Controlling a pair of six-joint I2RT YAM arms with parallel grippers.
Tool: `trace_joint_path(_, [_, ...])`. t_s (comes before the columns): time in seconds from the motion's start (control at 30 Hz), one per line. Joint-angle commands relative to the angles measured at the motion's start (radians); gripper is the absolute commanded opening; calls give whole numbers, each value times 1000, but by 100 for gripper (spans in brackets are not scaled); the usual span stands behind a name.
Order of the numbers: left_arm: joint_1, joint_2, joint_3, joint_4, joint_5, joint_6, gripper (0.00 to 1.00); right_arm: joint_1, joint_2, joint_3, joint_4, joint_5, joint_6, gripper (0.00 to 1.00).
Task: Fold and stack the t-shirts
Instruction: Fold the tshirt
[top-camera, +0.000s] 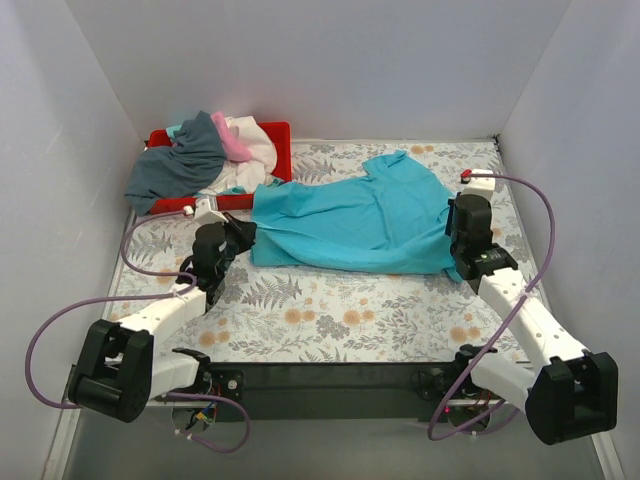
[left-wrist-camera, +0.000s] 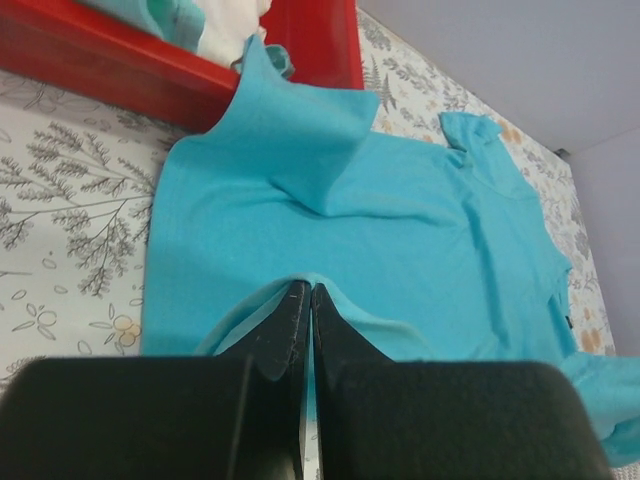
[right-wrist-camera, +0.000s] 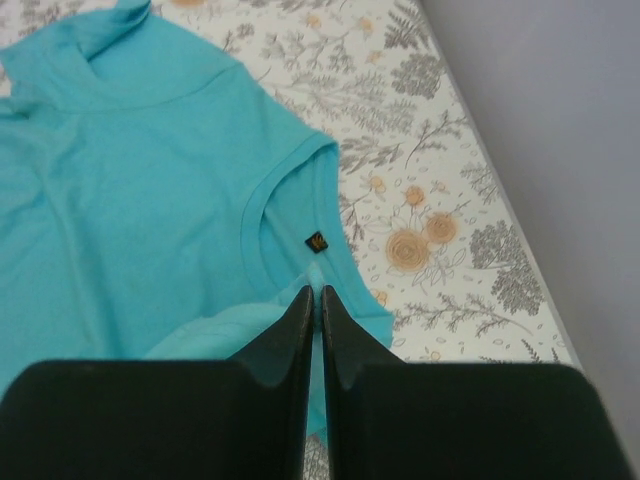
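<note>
A bright turquoise t-shirt (top-camera: 350, 220) lies spread across the floral table. My left gripper (top-camera: 238, 232) is shut on its left edge; the left wrist view shows cloth (left-wrist-camera: 300, 190) bunched over the closed fingertips (left-wrist-camera: 295, 300). My right gripper (top-camera: 458, 235) is shut on its right edge by the collar; the right wrist view shows turquoise cloth (right-wrist-camera: 150, 200) pinched between the fingertips (right-wrist-camera: 300, 305) just below a small dark label (right-wrist-camera: 316, 241). A slate grey shirt (top-camera: 180, 165), a white one (top-camera: 255, 140) and a pink one (top-camera: 236, 147) lie heaped on the red tray (top-camera: 275, 135).
The red tray stands at the back left, its rim (left-wrist-camera: 120, 70) right beside the turquoise shirt's hem. White walls close in the table at the left, back and right. Floral table surface (top-camera: 330, 315) shows in front of the shirt.
</note>
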Motion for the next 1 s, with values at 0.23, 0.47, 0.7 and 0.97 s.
trace_joint_path(0.23, [53,91,52,100,-17,33,0,-136,168,114,195,-51,-28,1])
trace_joint_path(0.47, [86,300,116,156,38,33,0,-166,413,186,223,-71,1,1])
trace_joint_path(0.7, [96,394,170,163,69,57,0,-172,550,258,222,-64,23,1])
trace_joint_path(0.97, [97,399,152,200,55,68,0,-175,694,364,143,12,13,1])
